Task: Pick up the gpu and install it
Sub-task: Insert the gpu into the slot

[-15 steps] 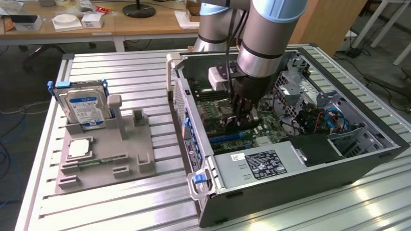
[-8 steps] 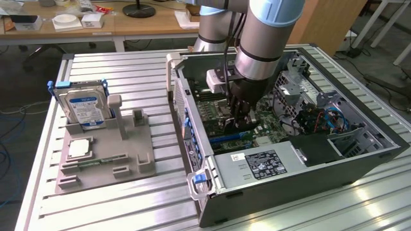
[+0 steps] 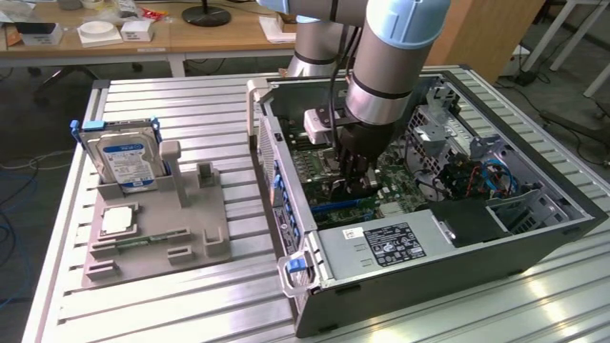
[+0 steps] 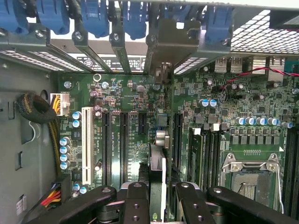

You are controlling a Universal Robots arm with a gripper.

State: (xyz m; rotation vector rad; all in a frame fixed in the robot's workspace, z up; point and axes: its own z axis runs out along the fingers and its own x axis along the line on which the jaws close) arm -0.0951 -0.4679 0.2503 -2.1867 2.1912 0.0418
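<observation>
My gripper (image 3: 352, 184) reaches down into the open computer case (image 3: 533, 236), just above the green motherboard (image 4: 224, 116). It is shut on the gpu (image 4: 157, 172), a thin, light-edged card seen edge-on between the black fingers (image 4: 135, 203) in the wrist view. The card stands upright in line with the black expansion slots (image 4: 124, 140). Its metal end bracket (image 4: 164, 44) lies against the case's rear slot openings, between the blue latches. Whether its edge sits in a slot I cannot tell. In the exterior view the gpu (image 3: 349, 194) is a dark strip under the gripper.
On the exterior view's left, a grey fixture (image 3: 157, 229) holds an upright hard drive (image 3: 124, 161) and a flat green memory stick (image 3: 143, 240). Inside the case are the power supply (image 3: 386, 243), a CPU socket (image 4: 247, 170), a white slot (image 4: 87, 140) and cable bundles (image 4: 37, 109).
</observation>
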